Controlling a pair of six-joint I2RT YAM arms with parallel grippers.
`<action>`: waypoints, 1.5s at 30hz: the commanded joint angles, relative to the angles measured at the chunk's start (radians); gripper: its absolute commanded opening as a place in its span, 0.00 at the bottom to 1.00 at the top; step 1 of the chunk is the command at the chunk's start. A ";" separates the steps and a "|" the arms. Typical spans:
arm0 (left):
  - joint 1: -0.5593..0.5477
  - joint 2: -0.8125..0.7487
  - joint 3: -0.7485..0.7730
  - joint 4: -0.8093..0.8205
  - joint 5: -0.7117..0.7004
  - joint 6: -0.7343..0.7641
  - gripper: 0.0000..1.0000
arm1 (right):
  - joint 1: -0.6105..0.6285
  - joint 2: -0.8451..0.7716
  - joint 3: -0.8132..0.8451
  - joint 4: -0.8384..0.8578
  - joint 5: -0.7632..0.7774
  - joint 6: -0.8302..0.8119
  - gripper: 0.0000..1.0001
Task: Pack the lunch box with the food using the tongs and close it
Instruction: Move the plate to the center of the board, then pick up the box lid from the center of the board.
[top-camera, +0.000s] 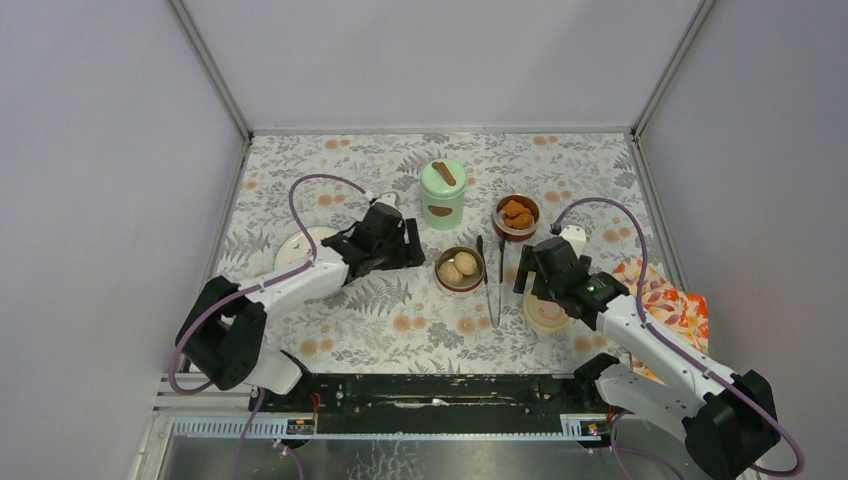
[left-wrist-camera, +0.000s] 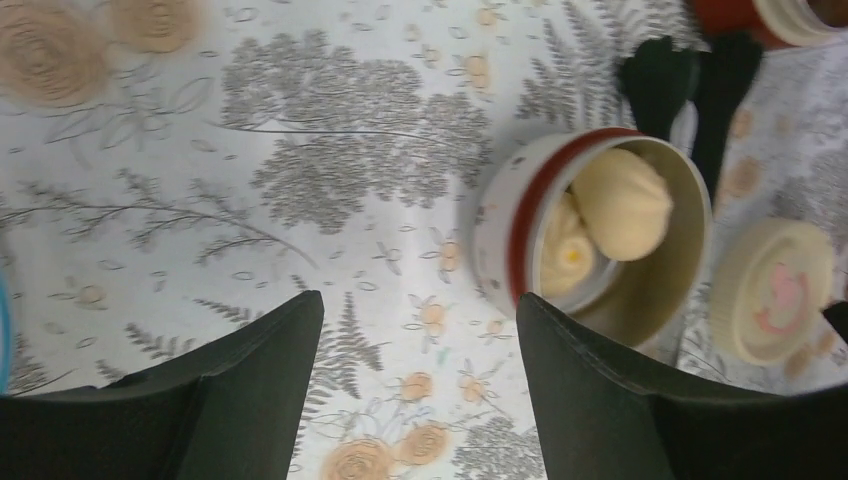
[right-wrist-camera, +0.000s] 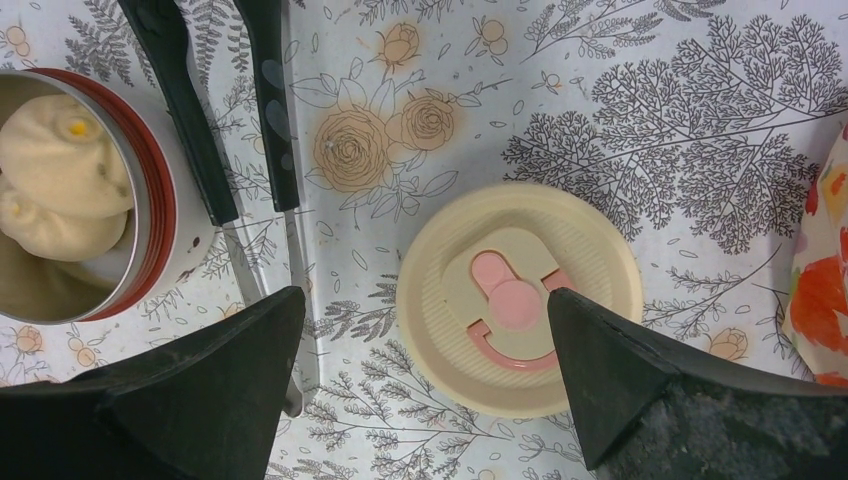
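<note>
Tongs (top-camera: 492, 275), one slim dark-handled pair, lying on floral tablecloth (top-camera: 380, 310), held by neither arm. Just left of them, steel bowl (left-wrist-camera: 490, 240) with red band, uncovered, holding pale round balls (left-wrist-camera: 620, 200). Farther back, second steel bowl (top-camera: 517, 235), also uncovered, filled with orange fried chunks (top-camera: 517, 212). Mint-green jar (top-camera: 443, 205) upright behind and left of both bowls, green lid (top-camera: 443, 178) with brown knob in place. Cream lid (right-wrist-camera: 520, 300) with pink tab flat on cloth, just right of tongs. Right gripper (right-wrist-camera: 425, 295) above that cream lid, jaws spread wide, clamping nothing. Left gripper (left-wrist-camera: 418, 300) low over cloth beside ball bowl, fingers apart, empty. White plate (top-camera: 295, 245) partly hidden under left arm. Orange-patterned cloth (top-camera: 670, 300) at right edge.
</note>
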 joint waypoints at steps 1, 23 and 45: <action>-0.021 0.031 0.048 0.069 0.058 -0.028 0.77 | -0.008 -0.012 0.020 0.034 0.009 -0.016 1.00; -0.100 0.233 0.193 0.018 0.045 0.023 0.43 | -0.252 0.025 -0.022 -0.045 -0.086 0.121 1.00; -0.099 0.132 0.120 -0.084 -0.024 0.068 0.32 | -0.335 0.091 -0.110 -0.022 -0.109 0.237 1.00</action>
